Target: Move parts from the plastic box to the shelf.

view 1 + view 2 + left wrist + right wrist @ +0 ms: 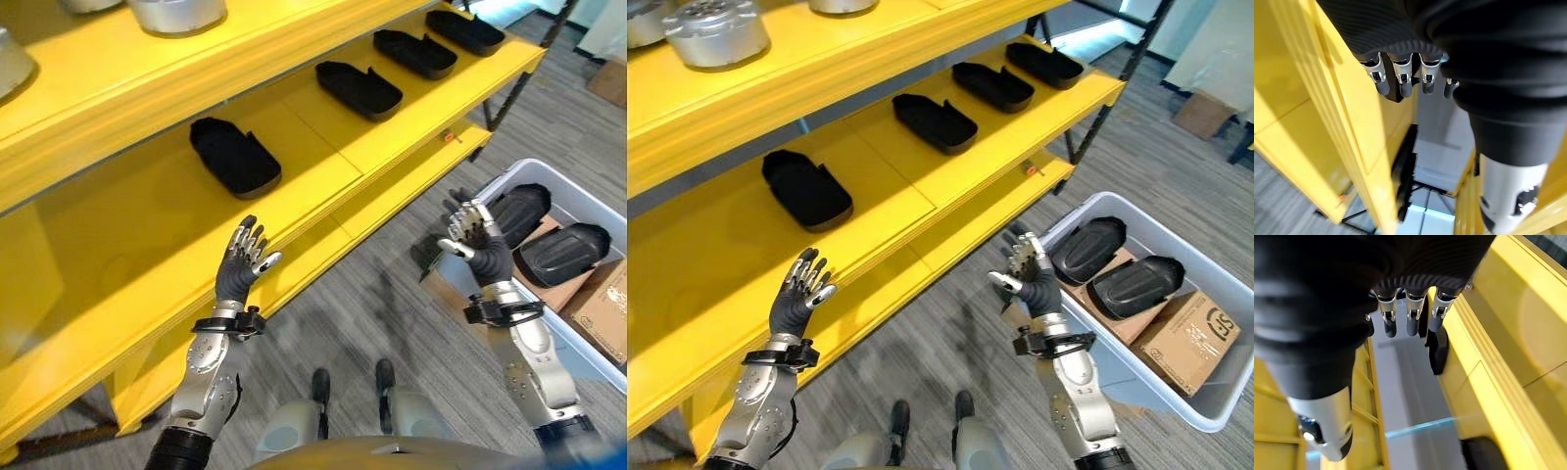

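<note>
Grey carpet floor point(931, 333) runs under a yellow shelf point(921, 191) that fills the left and far side of the scene. On its middle level four black parts sit in a row, well apart: the nearest black part point(806, 189) on the left, then a second part point(934, 122), a third part point(992, 86) and a fourth part point(1044, 65) at the far right end. Silver round castings point(715, 31) stand on the level above.

Left hand point(800, 291) is raised before the shelf edge, fingers straight and spread, holding nothing. Right hand point(1027, 269) is likewise released and empty, raised just beside the near-left wall of the plastic box point(1215, 406). Two black parts remain in the box point(1087, 249) point(1136, 286), resting on what looks like cardboard boxes point(1190, 338), though how they are seated is hard to judge.

Risk, as I judge it: the right hand is close to the box wall, so a low reach could clip the rim and shift the box. The parts are smooth and rounded, so a one-sided grip might let one slip.
</note>
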